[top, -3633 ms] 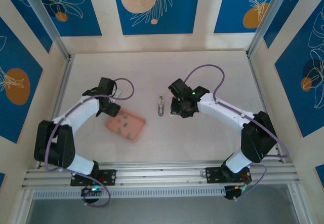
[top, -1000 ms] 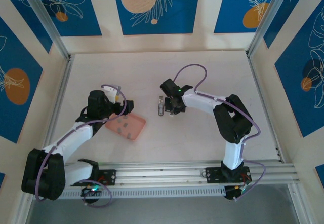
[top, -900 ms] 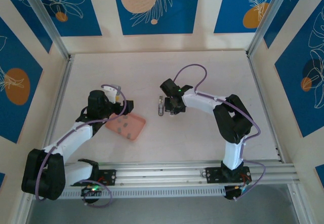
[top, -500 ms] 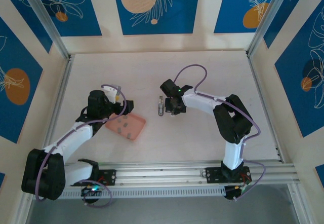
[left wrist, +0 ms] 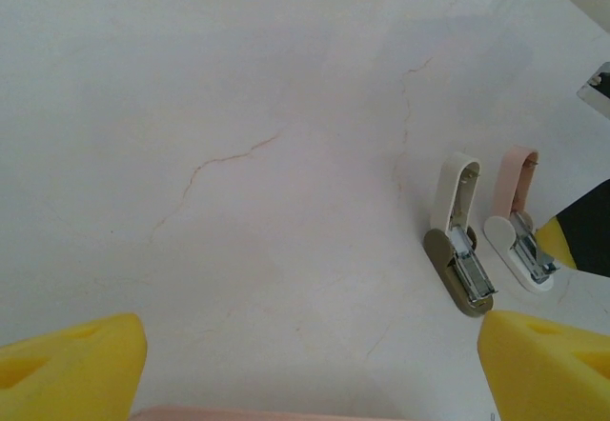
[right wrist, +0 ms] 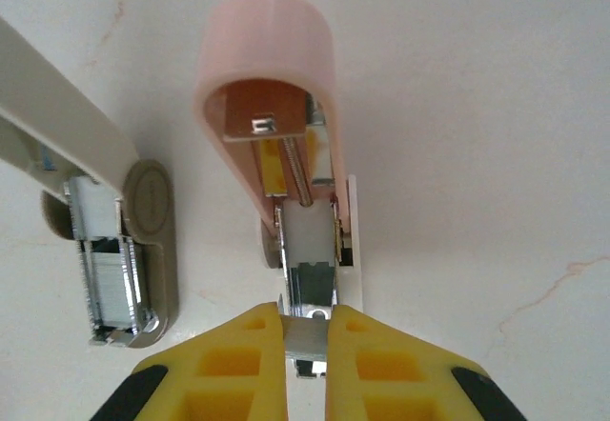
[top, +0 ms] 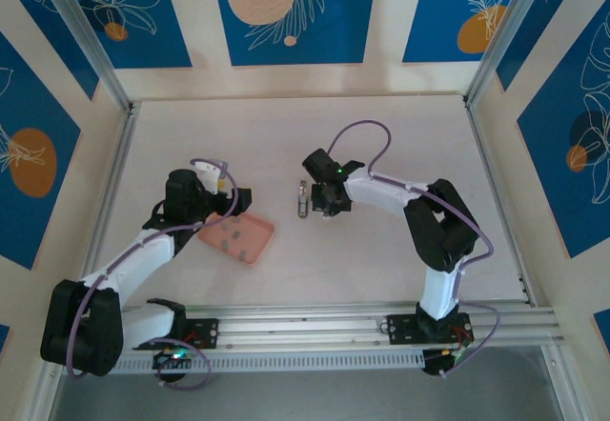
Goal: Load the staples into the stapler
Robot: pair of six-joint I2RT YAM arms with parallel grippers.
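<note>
Table (top: 381, 135): pale marbled top, all the work bunched near the centre of the overhead frame. R arm (top: 419, 202) reaches in from lower right, L arm (top: 133, 250) from lower left.

Salmon tray (top: 259, 242) sits left of centre in the overhead view. The staples (top: 229, 242) lie inside it as small dark bars, prob kept together there so they're easy to pick. L gripper (left wrist: 305, 364) hovers over the tray's far edge. Its yellow fingertips (left wrist: 71, 364) sit at the two bottom corners of its wrist frame, spread wide w/ nothing between them. I'd guess it's placed there to fetch a strip once a stapler is ready.

Two mini staplers lie side by side at centre, both hinged open.
- Olive-grey stapler (right wrist: 133, 230): left side of the R wrist frame, untouched. Its metal channel may already hold a strip, can't tell for sure.
- Pink stapler (right wrist: 291, 183): mid-frame, just beside the olive one w/ a narrow gap between.

R gripper (right wrist: 307, 330), bottom centre, has its fingers (right wrist: 253, 345) almost together, holding a grey staple strip at the front end of the pink one's metal magazine. Prob that's to put the strip into the channel, so the pink looks like the one being loaded. Staple strip in the R gripper, so loading proper has begun.
</note>
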